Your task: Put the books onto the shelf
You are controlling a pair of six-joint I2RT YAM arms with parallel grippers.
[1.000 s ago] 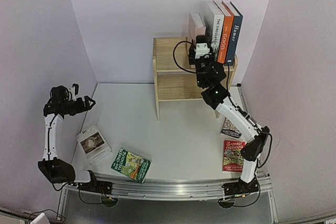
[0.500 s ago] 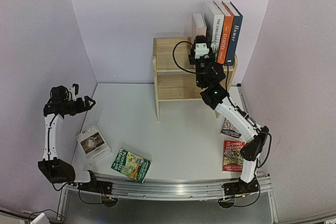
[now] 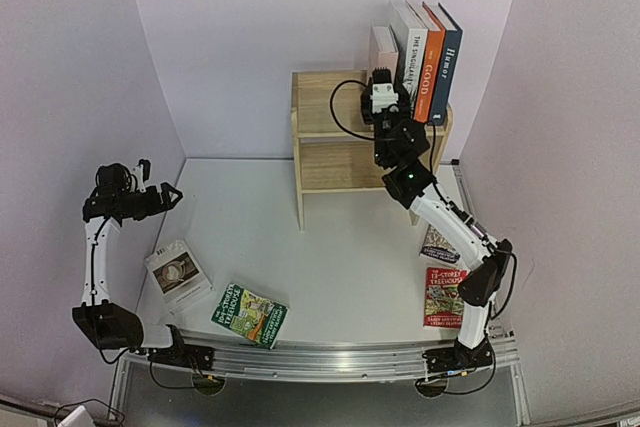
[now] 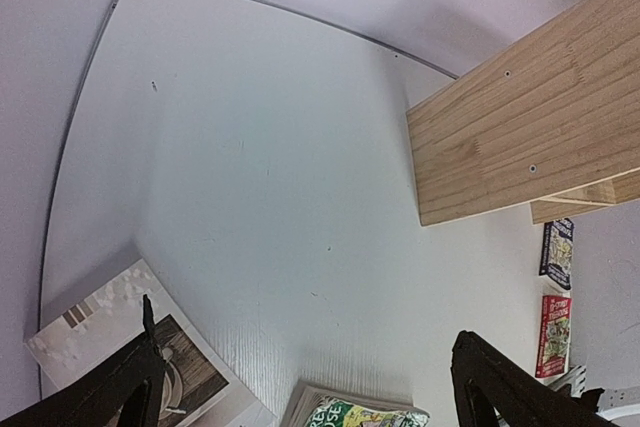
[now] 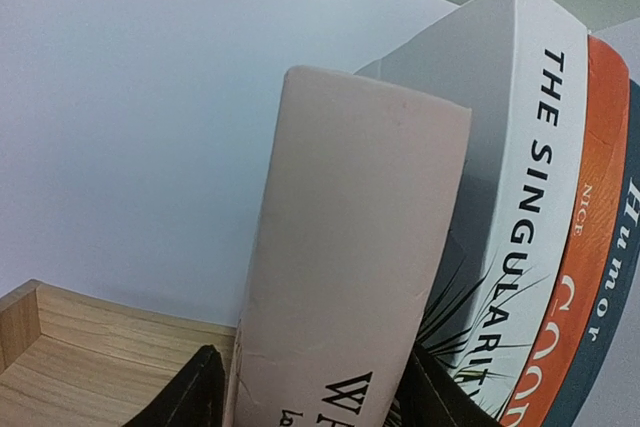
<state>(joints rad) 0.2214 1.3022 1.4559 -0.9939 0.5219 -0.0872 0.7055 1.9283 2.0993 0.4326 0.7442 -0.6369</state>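
Observation:
On top of the wooden shelf (image 3: pixel 330 137) stand a pale pink book (image 3: pixel 381 47), a white palm-leaf book (image 3: pixel 412 42), the orange "GOOD" (image 3: pixel 428 62) and the dark blue "Humor" (image 3: pixel 447 57). My right gripper (image 3: pixel 386 85) is at the pink book's spine (image 5: pixel 350 267). Its jaws stand open on either side of the spine, with a thin gap on the left. Flat on the table lie a white book (image 3: pixel 178 272), a green Treehouse paperback (image 3: pixel 250 314) and two more paperbacks (image 3: pixel 445 297) (image 3: pixel 438 244). My left gripper (image 3: pixel 165 197) hangs open and empty above the table's left side.
The left wrist view (image 4: pixel 305 322) shows the white book (image 4: pixel 110 347) and green paperback (image 4: pixel 360 412) below, and the shelf's side panel (image 4: pixel 530 137) to the right. Lilac walls close in on three sides. The shelf's lower tier (image 3: pixel 340 162) holds nothing.
The right gripper has pushed the pink book a little closer to the upright row, and its jaws have widened off the spine. The left arm has not moved.

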